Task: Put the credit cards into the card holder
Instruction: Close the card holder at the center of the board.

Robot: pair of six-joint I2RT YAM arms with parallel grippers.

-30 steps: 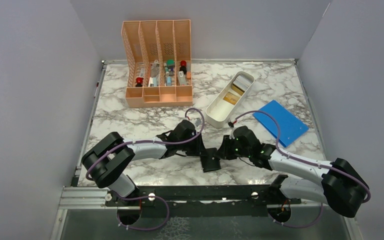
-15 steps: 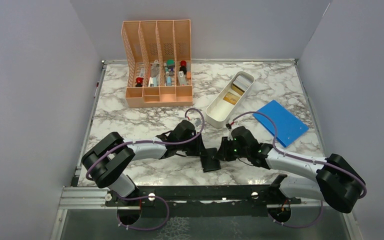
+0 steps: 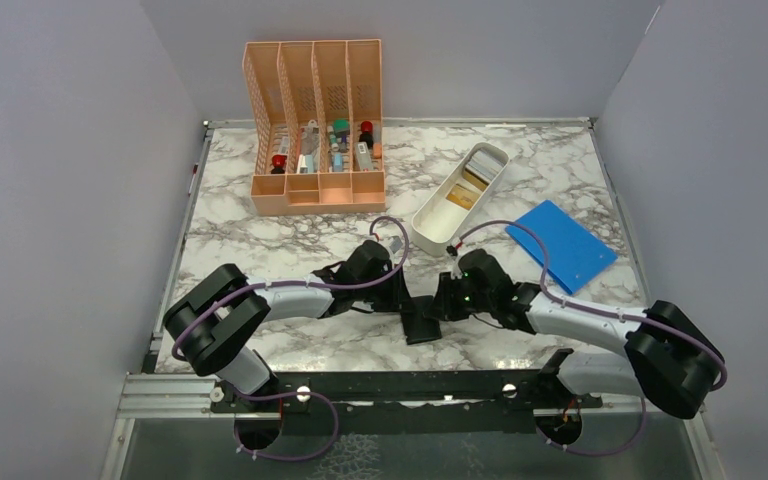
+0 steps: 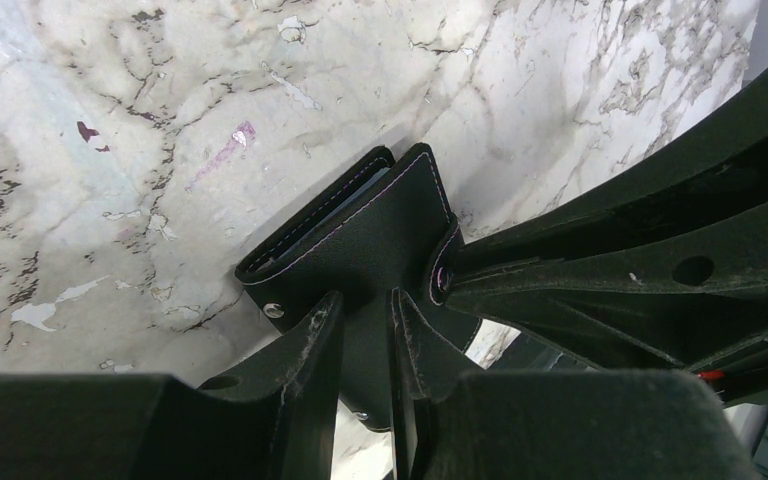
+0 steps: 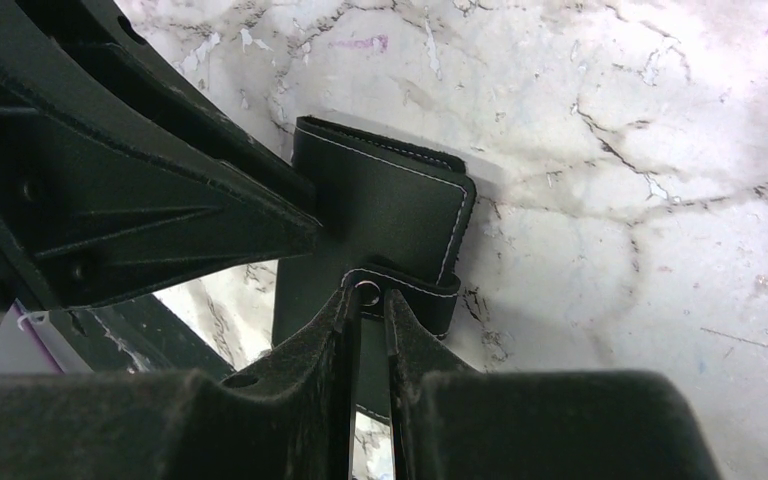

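The right gripper (image 5: pixel 365 318) is slightly open at the snap tab (image 5: pixel 420 295) of the black card holder (image 5: pixel 380 200). The left gripper (image 4: pixel 363 345) presses on the holder's top face, apparently so that the two can spread the fold and bare its slots. The holder sits low at the marble table (image 3: pixel 290 240). Beyond the holder and to its right, the credit cards (image 3: pixel 462 196) wait in a white tray (image 3: pixel 428 238).

Peach slotted organizer (image 3: pixel 315 130), white oblong tray (image 3: pixel 426 229), flat blue rectangle (image 3: pixel 562 245) on marble table (image 3: pixel 250 215)

card holder (image 3: pixel 421 320) front centre, cards (image 3: pixel 463 196) in tray (image 3: pixel 428 236) behind
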